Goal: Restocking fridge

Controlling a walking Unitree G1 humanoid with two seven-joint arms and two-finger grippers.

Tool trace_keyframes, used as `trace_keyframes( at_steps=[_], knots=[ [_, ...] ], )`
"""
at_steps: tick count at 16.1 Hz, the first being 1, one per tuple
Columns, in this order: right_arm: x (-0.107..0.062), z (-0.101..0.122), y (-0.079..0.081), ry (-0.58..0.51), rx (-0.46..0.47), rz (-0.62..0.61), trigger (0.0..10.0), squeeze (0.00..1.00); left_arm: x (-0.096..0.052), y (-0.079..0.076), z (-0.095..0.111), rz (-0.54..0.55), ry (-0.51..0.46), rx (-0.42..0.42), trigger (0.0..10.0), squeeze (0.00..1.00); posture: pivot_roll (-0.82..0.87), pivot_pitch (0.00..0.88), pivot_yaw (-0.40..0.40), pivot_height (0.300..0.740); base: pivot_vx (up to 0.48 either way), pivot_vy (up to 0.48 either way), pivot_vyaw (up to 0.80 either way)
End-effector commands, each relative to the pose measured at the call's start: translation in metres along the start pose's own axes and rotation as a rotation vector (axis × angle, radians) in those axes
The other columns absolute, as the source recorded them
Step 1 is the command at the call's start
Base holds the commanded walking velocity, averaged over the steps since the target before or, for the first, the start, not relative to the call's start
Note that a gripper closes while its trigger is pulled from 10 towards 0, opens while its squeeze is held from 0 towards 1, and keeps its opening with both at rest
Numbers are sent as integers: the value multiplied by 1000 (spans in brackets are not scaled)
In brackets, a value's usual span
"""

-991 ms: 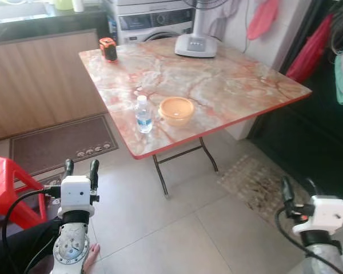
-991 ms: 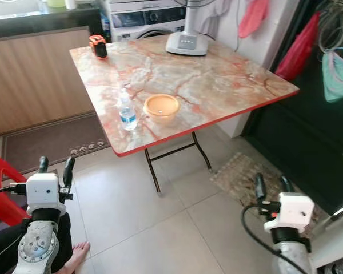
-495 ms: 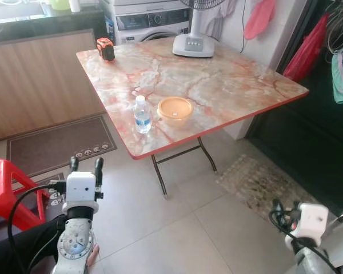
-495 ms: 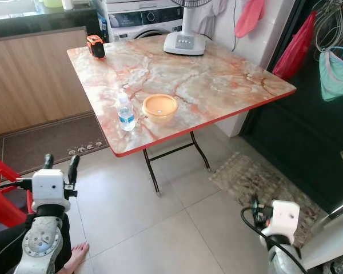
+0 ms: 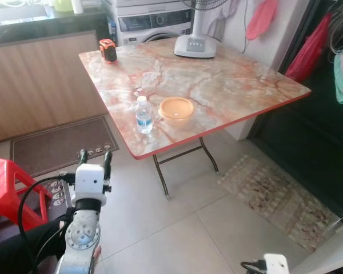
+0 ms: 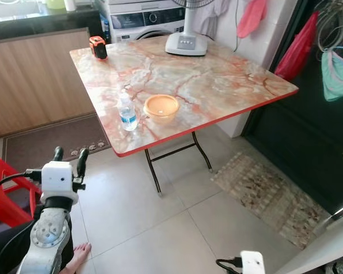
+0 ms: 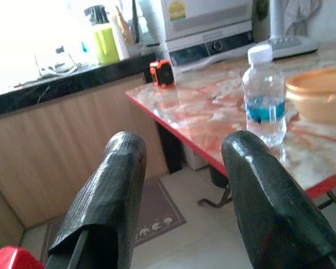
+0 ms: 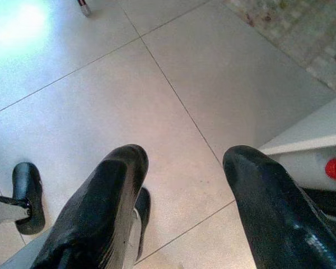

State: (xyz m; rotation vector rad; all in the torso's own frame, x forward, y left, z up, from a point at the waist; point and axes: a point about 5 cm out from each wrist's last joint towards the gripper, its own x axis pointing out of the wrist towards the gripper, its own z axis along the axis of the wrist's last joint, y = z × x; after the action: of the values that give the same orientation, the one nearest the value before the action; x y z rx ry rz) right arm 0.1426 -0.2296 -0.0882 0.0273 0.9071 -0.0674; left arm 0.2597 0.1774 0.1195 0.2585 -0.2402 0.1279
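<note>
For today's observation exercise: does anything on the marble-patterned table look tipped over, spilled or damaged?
Nothing stands out. The water bottle stands upright with its cap on, beside the orange bowl, near the table's front edge. The small orange device and the fan base sit upright at the far side. No spill shows.

1. A table (image 5: 234, 85) stood ahead, a washer (image 5: 154, 23) behind its far edge.
2. A bottle (image 5: 143, 115) stood near the table's front left edge, a bowl (image 5: 176, 108) just beside it on the right.
3. A tape measure (image 5: 107, 49) sat at the far left corner, a fan base (image 5: 195, 45) by the far edge.
4. A mat (image 5: 60, 145) lay on the floor left of the table, a stool (image 5: 6, 188) nearer, at the left.
5. A rug (image 5: 274, 197) lay under the right side.
</note>
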Motion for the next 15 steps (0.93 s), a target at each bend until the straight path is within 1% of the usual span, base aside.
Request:
trace_keyframes(
  at_steps=[1, 2, 3, 5, 6, 7, 8, 9, 10, 11, 12, 14, 15],
  knots=[
    [2, 2, 1, 12, -35, -2, 10000, 0, 3, -2, 6, -17, -16, 8, 10000, 0, 18, 0, -25, 740, 0, 0, 0],
    [2, -2, 4, 49, -55, -6, 10000, 0, 3, -6, 9, -38, -31, 15, 10000, 0, 5, 0, -26, 740, 0, 0, 0],
    [2, -4, 3, 68, -67, -20, 10000, 0, 2, -8, 12, -38, -39, 7, 10000, 0, 7, 0, -27, 740, 0, 0, 0],
    [0, -8, 3, 71, -52, -16, 10000, 0, 0, -11, 19, -49, -52, 3, 10000, 0, 16, 0, -30, 740, 0, 0, 0],
    [-1, -10, 2, 73, -44, -17, 10000, 0, -3, -11, 22, -63, -62, 17, 10000, 0, 25, 0, -35, 740, 0, 0, 0],
    [1, -6, 2, 69, -44, -17, 10000, 0, -3, -9, 23, -59, -64, 17, 10000, 0, 30, 0, -36, 740, 0, 0, 0],
    [3, 0, 1, 69, -84, -14, 10000, 0, -3, -6, 22, -59, -61, 13, 10000, 0, 29, 0, -33, 740, 0, 0, 0],
    [3, 2, 0, 61, -77, -16, 10000, 0, -3, -4, 23, -58, -61, 13, 10000, 0, 27, 0, -32, 740, 0, 0, 0],
    [4, 4, 0, 56, -59, -20, 10000, 0, -2, -2, 24, -42, -54, -10, 10000, 0, 27, 0, -29, 740, 0, 0, 0],
    [4, 4, -1, 57, -60, -21, 10000, 0, -3, -2, 25, -41, -50, -14, 10000, 0, 27, 0, -29, 740, 0, 0, 0],
    [4, 5, 0, 57, -40, -28, 10000, 0, -3, -4, 32, -59, -71, -16, 10000, 0, 28, 0, -24, 740, 0, 0, 0],
    [6, 10, 0, 48, -43, -32, 10000, 0, -2, -3, 36, -59, -83, -13, 10000, 0, 26, 0, -22, 740, 0, 0, 0],
    [7, 14, -2, 40, -19, -42, 10000, 0, 0, -2, 42, -60, -98, -17, 10000, 0, 27, 0, -20, 740, 0, 0, 0]
  ],
)
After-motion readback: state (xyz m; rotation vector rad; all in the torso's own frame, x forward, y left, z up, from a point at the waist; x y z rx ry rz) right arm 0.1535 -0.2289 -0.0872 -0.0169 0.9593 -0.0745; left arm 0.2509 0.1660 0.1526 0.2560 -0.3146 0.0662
